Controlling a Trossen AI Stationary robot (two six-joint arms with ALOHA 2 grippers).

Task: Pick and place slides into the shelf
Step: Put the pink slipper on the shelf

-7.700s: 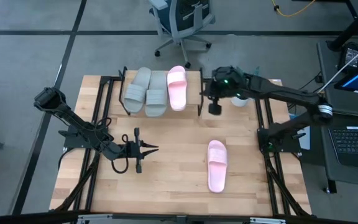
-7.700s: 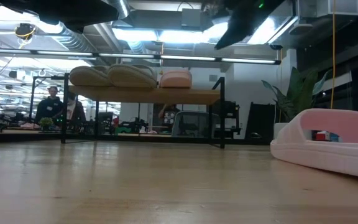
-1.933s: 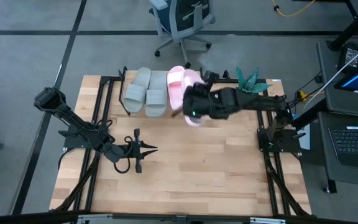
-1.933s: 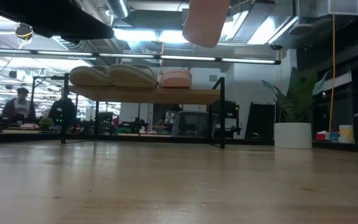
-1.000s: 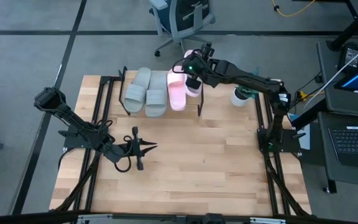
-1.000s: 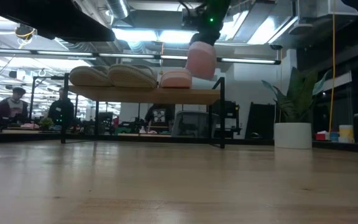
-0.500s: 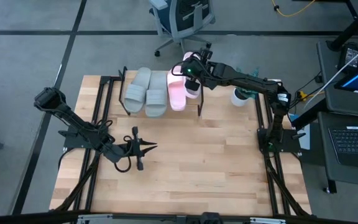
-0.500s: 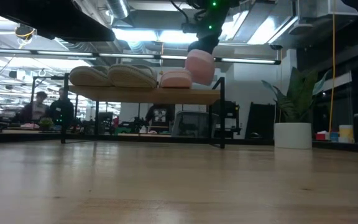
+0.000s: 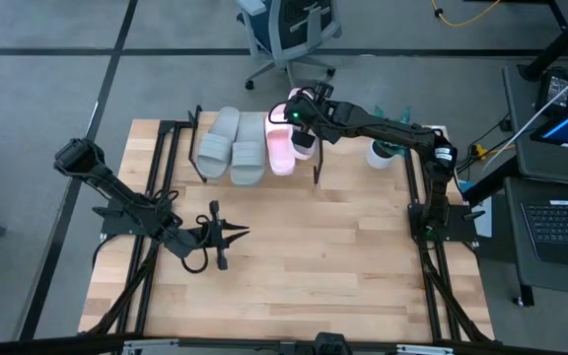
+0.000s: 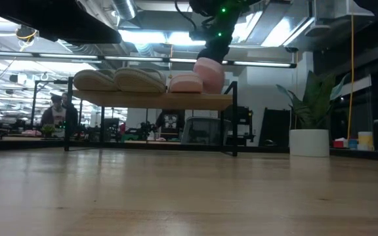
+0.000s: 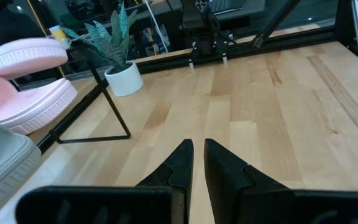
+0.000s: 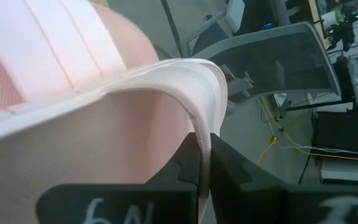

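The shelf (image 10: 151, 100) stands at the table's far edge, with two grey-green slides (image 9: 233, 146) and one pink slide (image 9: 280, 150) lying on its plank top. A second pink slide (image 10: 210, 74) hangs at the shelf's right end, right beside the resting pink one, with my right gripper (image 9: 302, 116) shut on it from above. Whether its lower end touches the plank I cannot tell. My left gripper (image 9: 237, 235) stays shut over the table's left middle, with nothing between its fingers (image 11: 197, 163). My right gripper pinches the thin edge of the pink slide's strap (image 12: 199, 118) between its two fingers. The fingers slant down from the table's right side. The slide hangs tilted below them, its lower end (image 10: 209, 88) just at the shelf top.
A white pot with a green plant (image 9: 383, 153) stands right of the shelf. An office chair (image 9: 286, 30) stands beyond the far edge. Black frame rails (image 9: 424, 247) run along both table sides. Bare wood (image 9: 314, 256) lies in the table's middle.
My right gripper has moved toward the shelf's right end with the pink slide and drifted a little toward the table's left. The slide now hangs close beside the pink one on the plank.
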